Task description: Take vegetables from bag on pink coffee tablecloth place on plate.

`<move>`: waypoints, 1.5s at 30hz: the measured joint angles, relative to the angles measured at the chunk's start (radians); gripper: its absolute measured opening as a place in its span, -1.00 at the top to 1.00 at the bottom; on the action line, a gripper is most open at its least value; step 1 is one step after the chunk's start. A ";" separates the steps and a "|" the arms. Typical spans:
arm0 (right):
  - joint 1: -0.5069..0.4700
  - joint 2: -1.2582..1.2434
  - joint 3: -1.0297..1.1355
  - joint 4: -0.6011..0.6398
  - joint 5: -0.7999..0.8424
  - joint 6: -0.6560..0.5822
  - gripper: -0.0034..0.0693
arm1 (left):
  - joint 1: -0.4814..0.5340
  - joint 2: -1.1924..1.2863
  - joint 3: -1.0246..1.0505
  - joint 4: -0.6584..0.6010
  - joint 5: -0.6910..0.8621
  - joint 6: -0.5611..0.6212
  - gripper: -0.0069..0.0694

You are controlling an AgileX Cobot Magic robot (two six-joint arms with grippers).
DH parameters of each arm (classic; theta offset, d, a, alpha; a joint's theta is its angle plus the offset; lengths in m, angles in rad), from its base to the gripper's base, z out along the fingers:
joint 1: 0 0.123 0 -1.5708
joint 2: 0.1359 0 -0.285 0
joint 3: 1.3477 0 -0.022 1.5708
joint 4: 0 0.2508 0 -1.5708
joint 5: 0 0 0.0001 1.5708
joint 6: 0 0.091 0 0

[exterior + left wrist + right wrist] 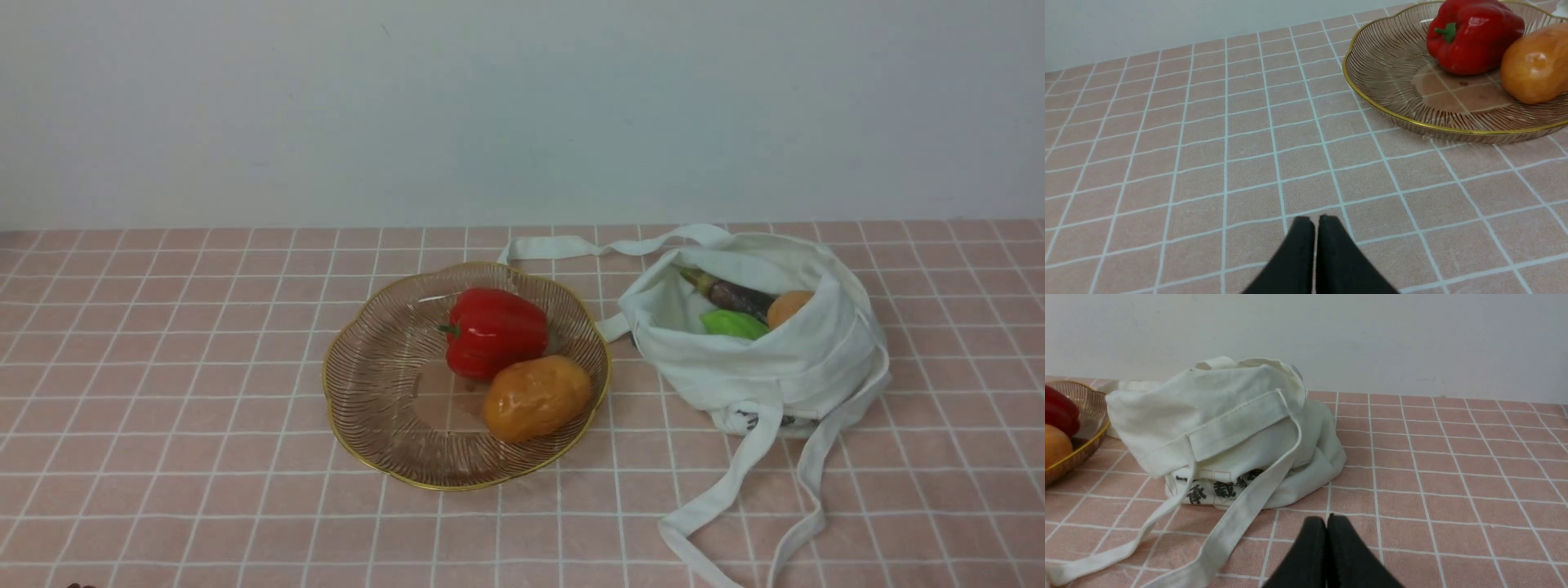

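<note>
The gold-rimmed ribbed plate (384, 384) sits mid-table on the pink grid tablecloth (163, 367). It holds a red bell pepper (495, 331) and the orange-brown potato (536, 397). The white bag (775, 359) lies to its right, mouth open, showing a dark purple piece (729, 296), a green piece (733, 324) and a small orange one (788, 307). My left gripper (1316, 218) is shut and empty, low over the cloth, short of the plate (1392, 73). My right gripper (1326, 518) is shut and empty, just in front of the bag (1224, 428). Neither gripper shows in the front view.
The bag's long straps (735, 490) trail over the cloth toward the front edge, and one strap (571, 245) runs behind the plate. In the right wrist view a strap (1237, 522) lies close to my fingers. A pale wall (522, 106) backs the table.
</note>
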 joint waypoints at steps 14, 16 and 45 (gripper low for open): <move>-0.003 0.000 -0.002 0.004 0.017 -0.016 0.95 | 0.000 0.000 0.000 0.000 0.000 0.000 0.83; -0.003 0.000 -0.002 0.004 0.017 -0.016 0.95 | 0.000 0.000 0.000 0.000 0.000 0.000 0.83; -0.003 0.000 -0.002 0.004 0.017 -0.016 0.95 | 0.000 0.000 0.000 0.000 0.000 0.000 0.83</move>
